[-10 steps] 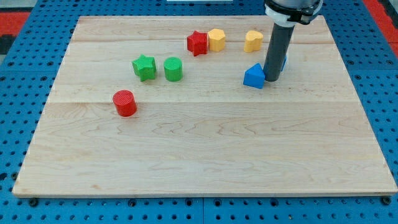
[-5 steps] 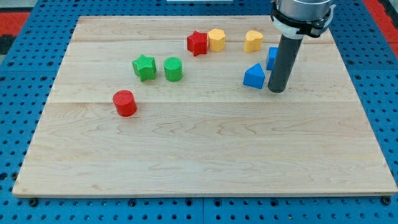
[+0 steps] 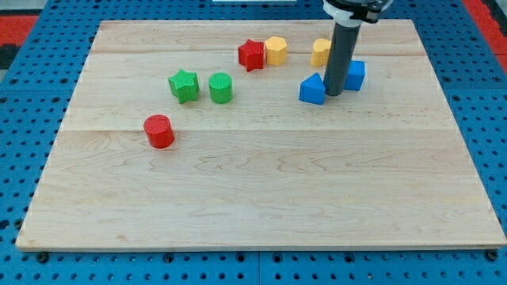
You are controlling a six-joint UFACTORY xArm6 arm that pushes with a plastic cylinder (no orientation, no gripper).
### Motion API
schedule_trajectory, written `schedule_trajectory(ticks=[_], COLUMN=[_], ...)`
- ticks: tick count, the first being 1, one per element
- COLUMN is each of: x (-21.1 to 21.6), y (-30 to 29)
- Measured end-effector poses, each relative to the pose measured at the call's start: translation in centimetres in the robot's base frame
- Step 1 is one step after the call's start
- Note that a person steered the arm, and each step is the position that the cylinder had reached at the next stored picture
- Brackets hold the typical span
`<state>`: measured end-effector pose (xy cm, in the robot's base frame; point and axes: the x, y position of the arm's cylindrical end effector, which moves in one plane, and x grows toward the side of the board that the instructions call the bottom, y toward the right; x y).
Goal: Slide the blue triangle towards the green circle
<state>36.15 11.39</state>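
The blue triangle (image 3: 312, 89) lies on the wooden board (image 3: 261, 190) right of centre near the view's top. My tip (image 3: 334, 94) touches its right side. The green circle (image 3: 220, 87) stands well to the triangle's left, next to a green star (image 3: 184, 85). The rod rises from the tip towards the view's top and partly hides a yellow block behind it.
A blue cube (image 3: 353, 75) sits just right of the rod. A yellow block (image 3: 320, 52) sits behind the rod. A red star (image 3: 252, 55) and a yellow hexagon (image 3: 276, 50) sit at the top centre. A red cylinder (image 3: 159, 131) lies at the left.
My tip has moved left and up against the blue triangle's right side. The triangle has slid a little to the left and up. The blue cube is now only partly hidden.
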Motion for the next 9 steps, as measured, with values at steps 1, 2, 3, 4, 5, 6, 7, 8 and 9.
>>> schedule_trajectory(ticks=[1, 2, 3, 4, 5, 6, 7, 8, 9], x=[-1.0, -0.9, -0.4, 0.1, 1.0, 1.2, 1.2, 2.7, 4.4], y=[-1.5, -2.3, -2.6, -3.2, -3.3, -3.3, -3.7, -3.8, -3.8])
